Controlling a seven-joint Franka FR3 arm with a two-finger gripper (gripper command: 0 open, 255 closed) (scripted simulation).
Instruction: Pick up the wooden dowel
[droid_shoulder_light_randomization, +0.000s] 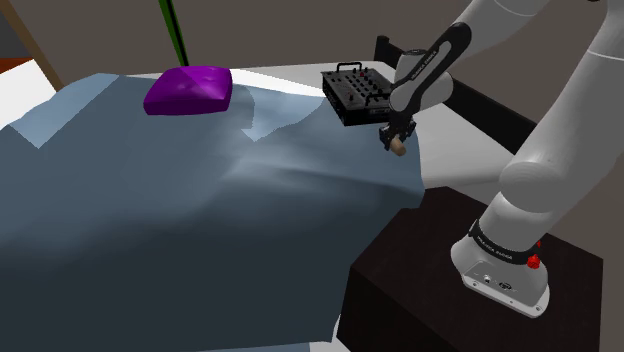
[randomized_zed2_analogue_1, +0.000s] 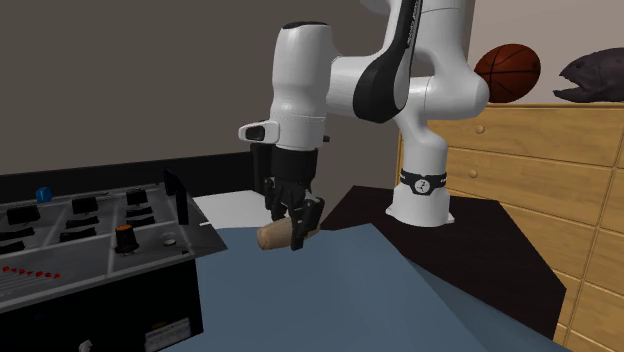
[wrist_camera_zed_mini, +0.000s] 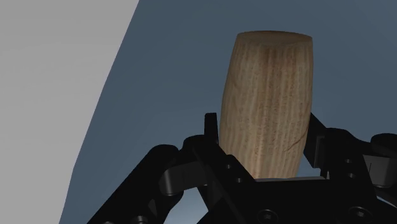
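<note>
Wooden dowel (wrist_camera_zed_mini: 267, 108) gripped in hand (wrist_camera_zed_mini: 262, 132), abv blue sheet (wrist_camera_zed_mini: 165, 95)

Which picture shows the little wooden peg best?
The wrist view: the wooden dowel looms close, its grain plain, clasped by the gripper. The shoulder view shows a tiny tan tip; the second exterior view, its side.

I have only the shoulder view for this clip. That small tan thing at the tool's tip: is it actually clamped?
Observer: Yes. In the wrist view the tool clasps the wooden dowel between its two fingers.
Operator: How does it lie?
Observer: In the second exterior view it sticks out sideways from the tool, about level.
Operator: What's in the background there?
Observer: A wooden dresser with a basketball on top.
</note>
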